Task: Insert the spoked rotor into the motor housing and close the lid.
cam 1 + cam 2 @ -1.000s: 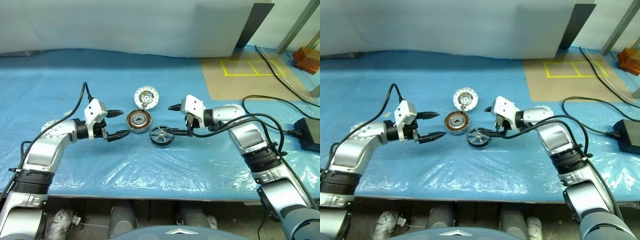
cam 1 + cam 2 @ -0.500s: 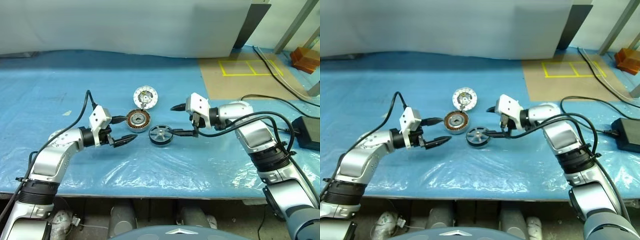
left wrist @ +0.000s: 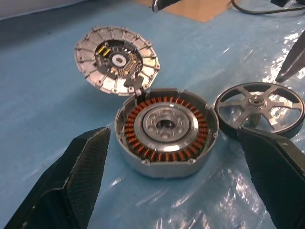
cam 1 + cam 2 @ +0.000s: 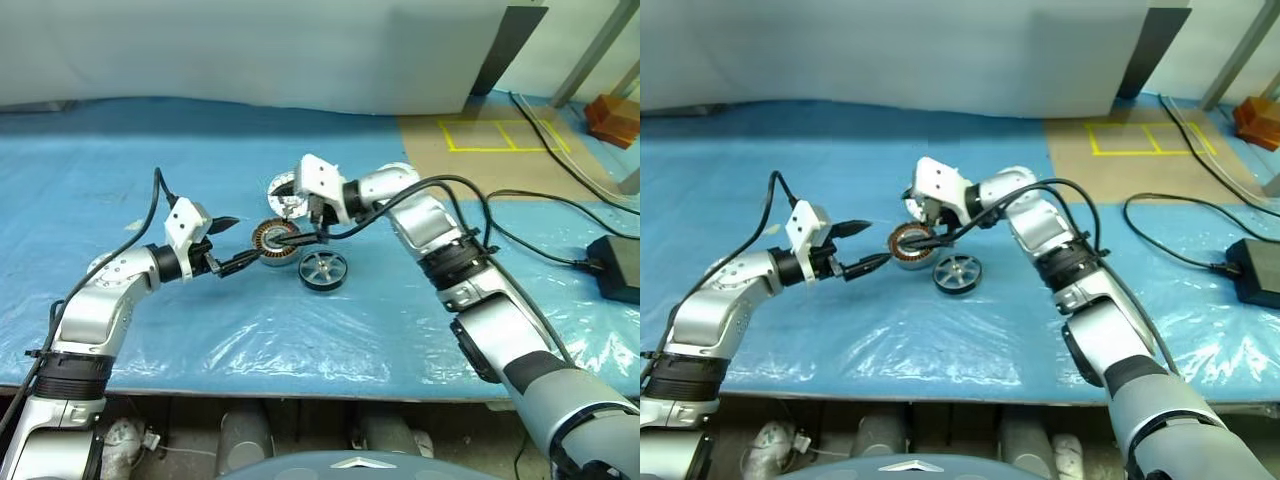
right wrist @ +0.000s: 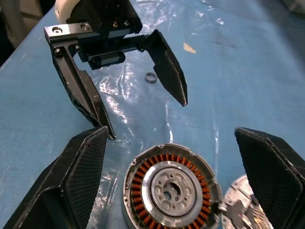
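Both arms reach toward the middle of the frame, over a blue sheet [image 4: 120, 160] covered with clear plastic.

The left arm comes from the lower left, bent at the elbow, forearm rising to the right. The left gripper [image 4: 232, 244] points right, almost level, and its two black fingers are spread apart with nothing between them. The tips stop just left of the housing [image 4: 277, 242], not touching it.

The right arm comes from the lower right and stretches far to the upper left, with the wrist bent so that the right gripper [image 4: 279, 212] points left and a little down. Its fingers are also spread wide and hold nothing. The lower finger lies over the housing; the upper one is near the lid [image 4: 290, 193].

The housing sits at the frame's centre, copper windings up. The lid lies open just above it in the frame, joined at its edge, inner face up. The rotor [image 4: 323, 271] rests on the sheet just to the lower right of the housing, apart from both grippers.

A small ring [image 5: 151, 77] lies on the sheet beyond the left gripper.
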Available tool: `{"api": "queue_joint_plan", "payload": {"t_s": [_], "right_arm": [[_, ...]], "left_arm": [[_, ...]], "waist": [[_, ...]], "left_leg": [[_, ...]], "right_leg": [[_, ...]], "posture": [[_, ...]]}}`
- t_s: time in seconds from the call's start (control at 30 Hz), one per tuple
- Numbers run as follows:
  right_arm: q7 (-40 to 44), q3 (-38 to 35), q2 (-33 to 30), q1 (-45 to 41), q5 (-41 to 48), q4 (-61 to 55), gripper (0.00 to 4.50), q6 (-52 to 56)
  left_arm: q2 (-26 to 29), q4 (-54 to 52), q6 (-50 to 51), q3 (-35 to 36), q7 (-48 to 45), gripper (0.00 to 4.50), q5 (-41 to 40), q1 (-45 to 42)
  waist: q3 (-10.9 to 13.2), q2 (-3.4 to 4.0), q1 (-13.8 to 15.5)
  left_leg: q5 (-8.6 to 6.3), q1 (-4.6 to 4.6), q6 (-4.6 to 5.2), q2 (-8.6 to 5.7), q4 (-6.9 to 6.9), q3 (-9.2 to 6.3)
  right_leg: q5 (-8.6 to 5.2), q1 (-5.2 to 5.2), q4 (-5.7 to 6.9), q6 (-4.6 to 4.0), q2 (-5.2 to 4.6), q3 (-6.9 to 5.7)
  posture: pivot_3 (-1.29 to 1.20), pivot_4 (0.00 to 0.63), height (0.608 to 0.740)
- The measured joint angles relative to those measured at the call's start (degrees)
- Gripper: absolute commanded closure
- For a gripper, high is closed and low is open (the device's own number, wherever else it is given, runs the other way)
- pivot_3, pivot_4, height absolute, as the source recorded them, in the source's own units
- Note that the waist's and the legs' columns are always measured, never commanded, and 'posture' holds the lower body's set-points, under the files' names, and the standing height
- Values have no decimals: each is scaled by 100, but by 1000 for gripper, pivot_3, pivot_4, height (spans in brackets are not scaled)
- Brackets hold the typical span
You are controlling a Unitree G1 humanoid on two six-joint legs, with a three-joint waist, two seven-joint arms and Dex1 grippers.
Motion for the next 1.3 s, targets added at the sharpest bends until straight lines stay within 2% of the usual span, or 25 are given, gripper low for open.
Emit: {"api": "queue_joint_plan", "payload": {"t_s": [0.3,0.6,0.97,1.3], "right_arm": [[169,173,524,-651,-568,2023,18,-912],[229,289,832,-753,-1127,3130,18,-1368],[52,227,937,-852,-1391,3509,18,-1698],[730,226,611,-648,-1398,2935,18,-1618]], "left_arm": [[7,-619,45,310,123,0,-148,720],[-13,-712,44,387,314,0,-150,816],[-93,-920,47,386,444,0,-152,1041],[-159,-974,46,373,520,0,-158,1137]], "waist": [[12,-19,-19],[12,-19,-22],[12,-19,-11],[12,-19,-2]], "left_leg": [[0,-4,0,5,8,-3],[0,-9,1,7,9,-2],[0,-7,2,7,11,-2],[0,-9,5,9,17,-2]], "right_leg": [[-2,-6,9,-3,-2,-3],[-17,-12,12,-30,-2,-4],[-19,-12,16,-33,-3,-5],[-19,-12,19,-33,-3,-6]], "posture": [[0,150,740],[0,150,740],[0,150,740],[0,150,740]]}}
